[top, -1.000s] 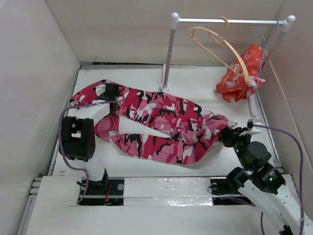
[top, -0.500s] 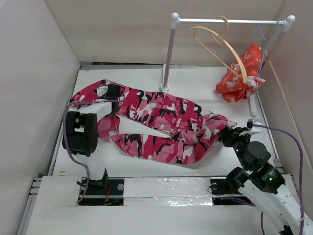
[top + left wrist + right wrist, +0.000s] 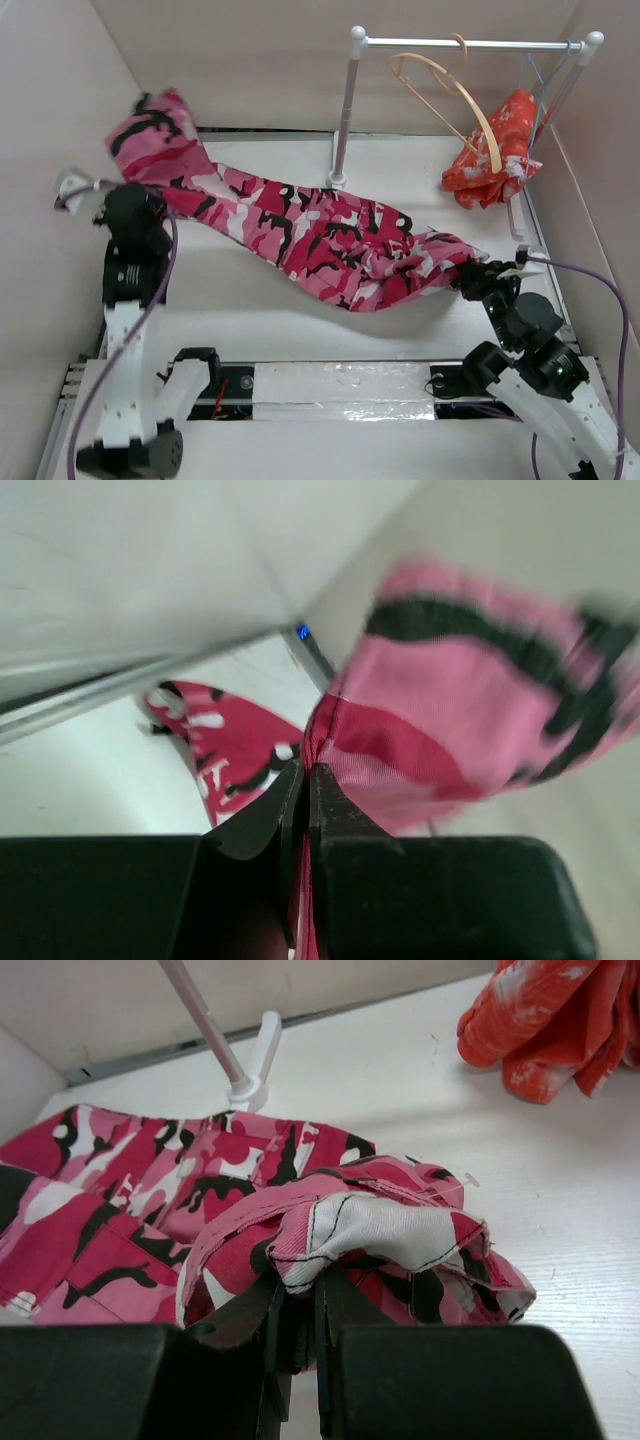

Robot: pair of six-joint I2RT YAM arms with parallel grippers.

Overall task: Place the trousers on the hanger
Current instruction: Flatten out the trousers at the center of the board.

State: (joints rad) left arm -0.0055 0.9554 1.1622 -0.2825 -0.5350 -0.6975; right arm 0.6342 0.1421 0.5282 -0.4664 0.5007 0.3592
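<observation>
- The right gripper (image 3: 300, 1295) sat nearest, well above the table (image 3: 250, 315) at the right. Its fingers were clamped on a bunched fold of the trousers (image 3: 330, 235) where the white inner side showed.
- The left gripper (image 3: 305, 780) was raised high by the left wall, fingers pressed together on a thin edge of the same garment. Its wrist view was blurred. The free end flopped up above the grip.
- Between the two grips the trousers ran as one slack, sloping band, and its middle appeared to rest on the table near the foot of the rack post (image 3: 345, 110).
- Farthest back, the hanger (image 3: 455, 95) hung tilted from the rail (image 3: 470, 43), well apart from the trousers. The orange-red cloth (image 3: 495, 150) hung just beside it.
- The step in hand looked like lifting and spreading the cloth. It would go best with both arms rising together so the band drew straight without straining either pinch.
- The left grip held only a little fabric and could slip. The post stood between band and hanger, so the carry would need to clear it.
</observation>
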